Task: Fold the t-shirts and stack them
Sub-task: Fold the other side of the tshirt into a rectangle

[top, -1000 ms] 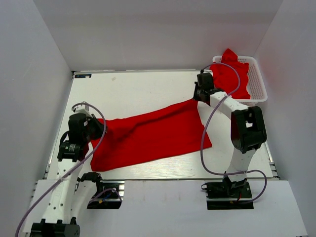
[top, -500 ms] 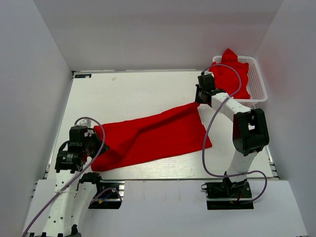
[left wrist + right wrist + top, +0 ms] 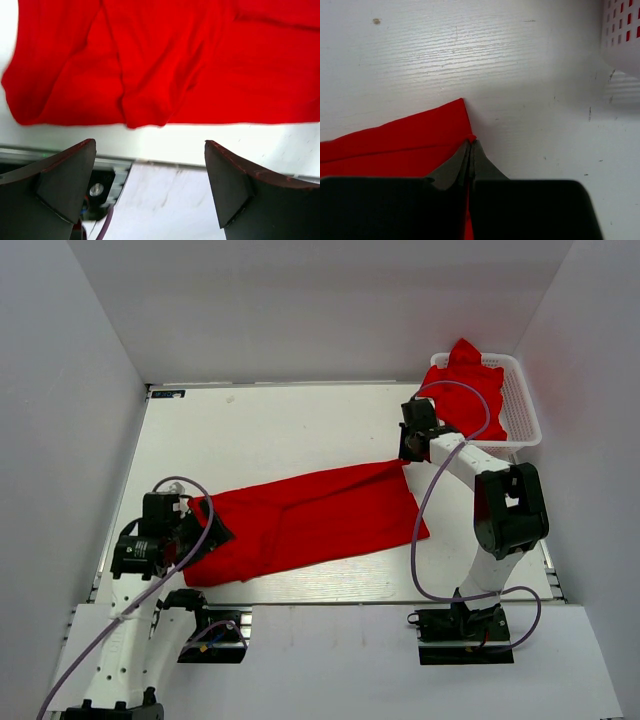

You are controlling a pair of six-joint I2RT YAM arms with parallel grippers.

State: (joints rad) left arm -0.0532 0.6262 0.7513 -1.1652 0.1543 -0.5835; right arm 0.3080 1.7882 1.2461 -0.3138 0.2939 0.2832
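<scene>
One red t-shirt [image 3: 310, 520] lies spread across the table's near half, folded lengthwise and slanting up to the right. My left gripper [image 3: 216, 532] hangs open at its left end; in the left wrist view the gripper [image 3: 150, 182] holds nothing, and the crumpled shirt edge [image 3: 150, 75] lies just beyond the fingertips. My right gripper [image 3: 403, 453] is shut on the shirt's far right corner; in the right wrist view the gripper [image 3: 471, 143] pinches a bit of red cloth [image 3: 400, 145]. More red t-shirts [image 3: 462, 390] are heaped in the basket.
A white lattice basket [image 3: 526, 418] stands at the back right corner, and its wall [image 3: 622, 35] shows in the right wrist view. The table's near edge [image 3: 165, 162] runs just under the left gripper. White walls enclose the table on three sides.
My left gripper has opened and let go of the shirt's left end, which now lies on the table. Before that the left arm drew toward the near edge. The right gripper sank slightly with its corner.
</scene>
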